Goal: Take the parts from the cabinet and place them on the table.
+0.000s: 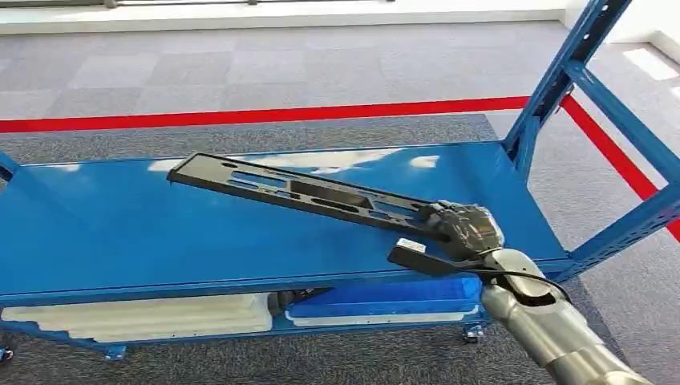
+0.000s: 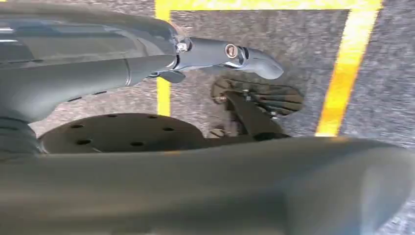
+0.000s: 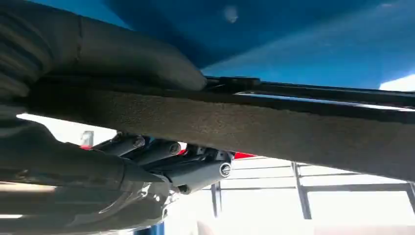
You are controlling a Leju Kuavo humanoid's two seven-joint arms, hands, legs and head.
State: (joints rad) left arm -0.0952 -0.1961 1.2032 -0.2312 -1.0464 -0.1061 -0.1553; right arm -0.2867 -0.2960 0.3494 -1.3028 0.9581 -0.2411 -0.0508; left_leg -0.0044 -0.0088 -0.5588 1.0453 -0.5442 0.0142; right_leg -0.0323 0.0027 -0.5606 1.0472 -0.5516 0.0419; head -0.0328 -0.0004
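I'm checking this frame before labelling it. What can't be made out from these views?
- Whether the long black part rests on the blue shelf or is lifted: not settled in the head view.
- The part's gripped end: covered by the right hand in the head view.
- The lower shelf's white and blue items: cut off by the shelf edge.
- The left hand's fingers: blurred in the left wrist view.

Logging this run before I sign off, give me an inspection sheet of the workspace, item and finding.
Surface: blue shelf, glossy, bare apart from the part.
Job's things: long black slotted part, far end low over the shelf, near end held.
Clutter: white tray and blue tray on the lower shelf.
Hands: right hand grips the part's near end; left hand hangs over the floor, holding nothing.
Cables: black cable at the right wrist.
Surroundings: grey carpet, red floor line, blue upright.
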